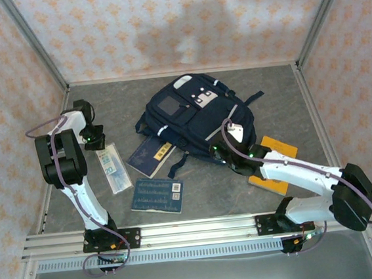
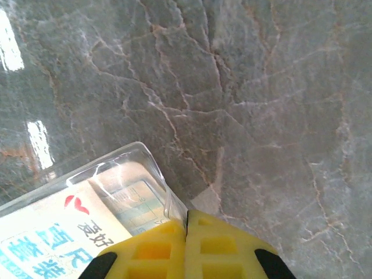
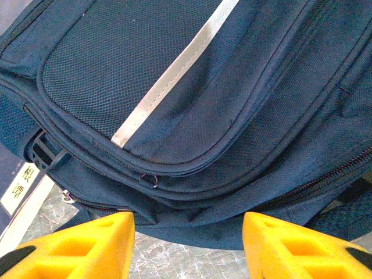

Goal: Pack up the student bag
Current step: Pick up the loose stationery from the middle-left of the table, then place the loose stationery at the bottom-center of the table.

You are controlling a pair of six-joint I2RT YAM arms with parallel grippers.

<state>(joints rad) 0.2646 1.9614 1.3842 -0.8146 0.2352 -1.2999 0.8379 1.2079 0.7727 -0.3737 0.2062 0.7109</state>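
The student bag (image 1: 190, 113), navy blue with white stripe trim, lies flat in the middle of the table. My right gripper (image 1: 224, 154) is open at its near edge. In the right wrist view the yellow fingers (image 3: 99, 244) stand apart on either side of the bag's hem (image 3: 192, 226), with nothing between them. My left gripper (image 1: 95, 140) is at the far end of a clear plastic packet (image 1: 113, 167). In the left wrist view it (image 2: 187, 214) is shut, with the corner of the packet (image 2: 87, 203) pinched in the seam.
A dark blue book (image 1: 149, 157) lies half under the bag's left edge. A blue notebook (image 1: 157, 196) lies nearer the front. An orange book (image 1: 277, 160) sits under my right arm. The grey marble tabletop (image 2: 261, 116) is walled in on three sides.
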